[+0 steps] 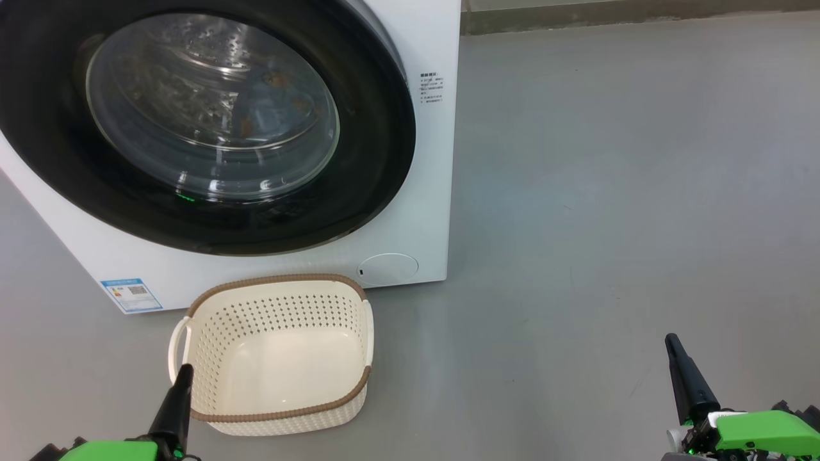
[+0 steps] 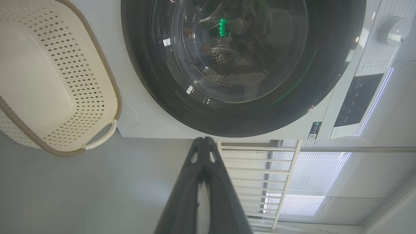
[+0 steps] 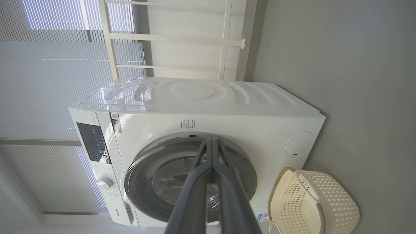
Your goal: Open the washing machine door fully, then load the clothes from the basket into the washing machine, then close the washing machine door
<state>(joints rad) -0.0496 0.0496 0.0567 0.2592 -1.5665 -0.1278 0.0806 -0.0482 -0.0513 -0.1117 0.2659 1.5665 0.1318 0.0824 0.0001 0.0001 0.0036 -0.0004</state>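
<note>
The washing machine (image 1: 426, 160) stands white at the upper left, and its door (image 1: 57, 160), a black ring around bulging glass, lies shut against the front. Behind the glass I see light blue clothes (image 1: 256, 109) with orange-brown spots in the drum. In front of the machine, the cream basket (image 1: 275, 314) with a brown rim sits on the floor with nothing in it. My left gripper (image 1: 184, 371) is shut, its tip over the basket's near left corner. Far to the right my right gripper (image 1: 671, 339) is shut above the floor. The wrist views show the door (image 2: 240, 113), the basket (image 3: 325, 201) and both shut grippers (image 2: 204, 139) (image 3: 213, 140).
Grey floor (image 1: 608, 192) stretches wide to the machine's right. A small round flap (image 1: 387, 267) and a blue label (image 1: 131, 294) mark the machine's lower front. Behind the machine are a white rail frame (image 3: 182, 39) and window blinds (image 3: 48, 81).
</note>
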